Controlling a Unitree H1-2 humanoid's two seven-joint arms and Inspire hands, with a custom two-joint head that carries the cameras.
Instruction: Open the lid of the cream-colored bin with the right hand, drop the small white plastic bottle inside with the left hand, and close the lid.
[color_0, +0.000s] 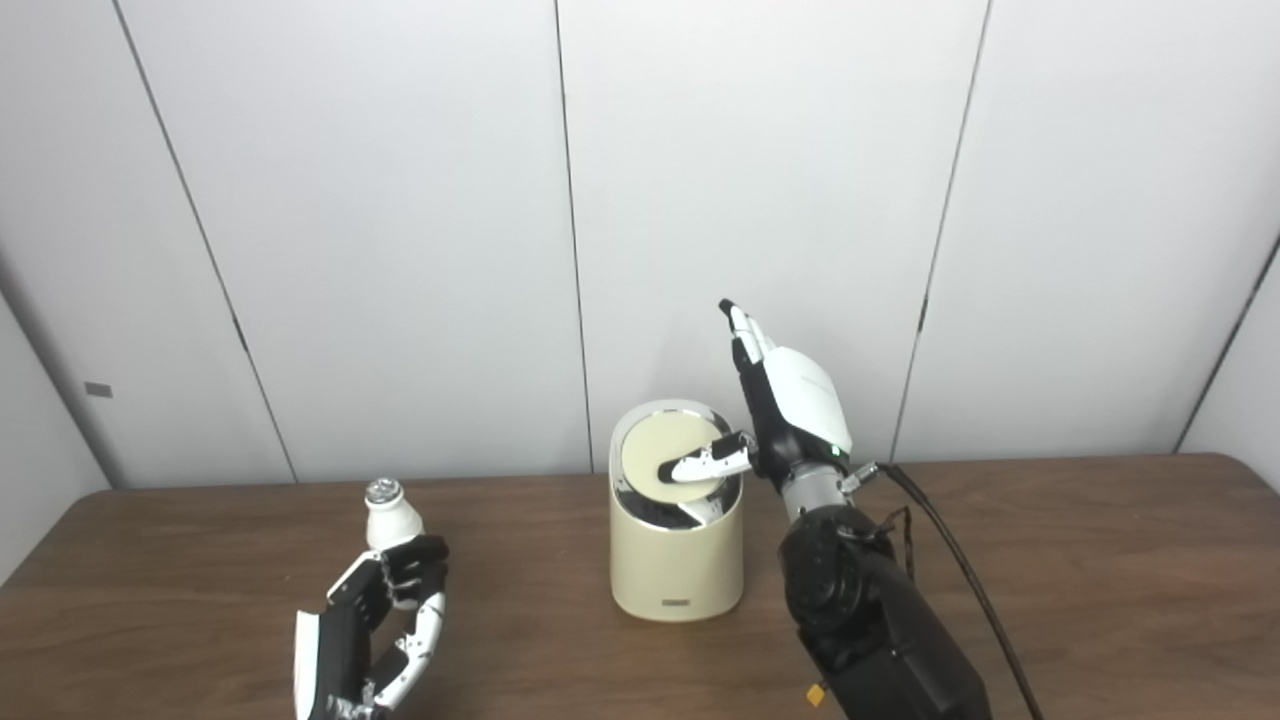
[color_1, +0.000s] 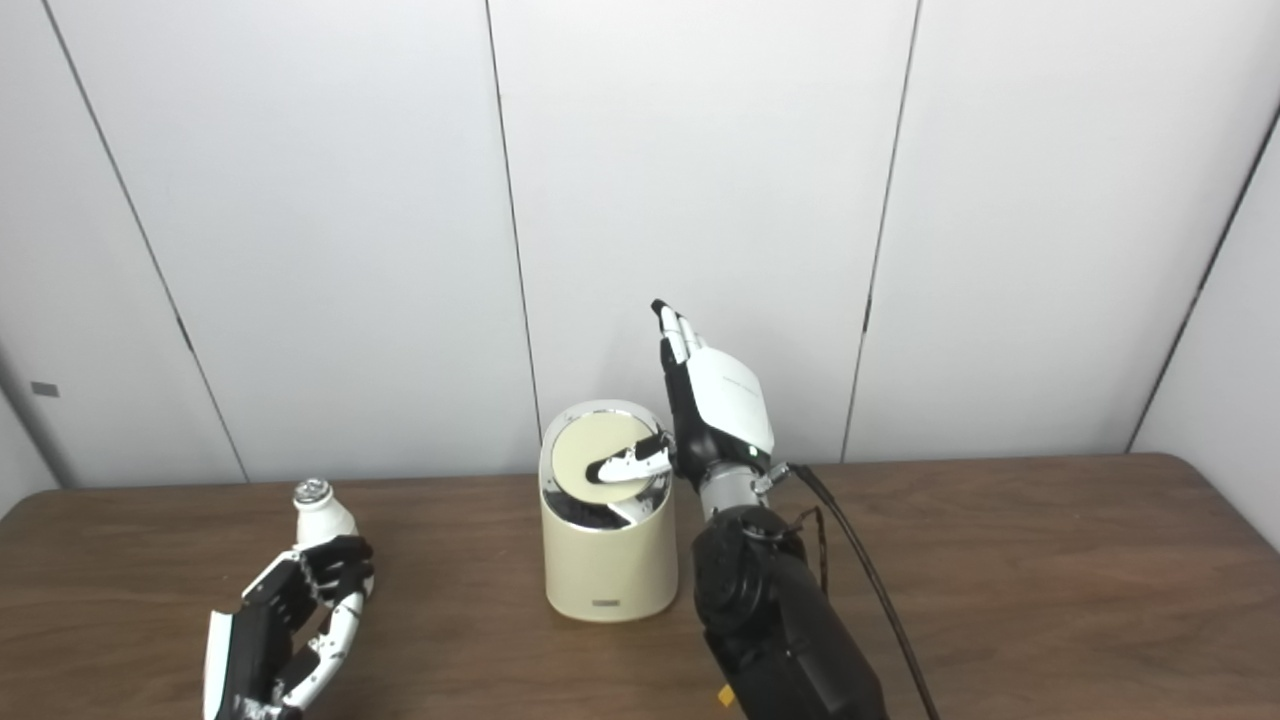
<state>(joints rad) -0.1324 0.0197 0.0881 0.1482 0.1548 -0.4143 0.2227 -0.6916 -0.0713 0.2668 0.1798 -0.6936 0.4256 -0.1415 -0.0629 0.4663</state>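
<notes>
Left eye view: small white plastic bottle (color_0: 391, 522) with silver cap, clasped by left hand (color_0: 385, 610); right hand (color_0: 775, 400), fingers apart, thumb pressing cream-colored cylindrical bin (color_0: 677, 560)'s tilted lid (color_0: 668, 458); contents hidden.

The dark brown wooden worktop (color_0: 1080, 560) carries a cream-colored cylindrical bin (color_0: 677, 560) and a small white plastic bottle (color_0: 390, 520).

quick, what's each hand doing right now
Left hand: shut on the small white bottle, standing on the table.
Right hand: open, fingers up, thumb on the tilted bin lid.
</notes>
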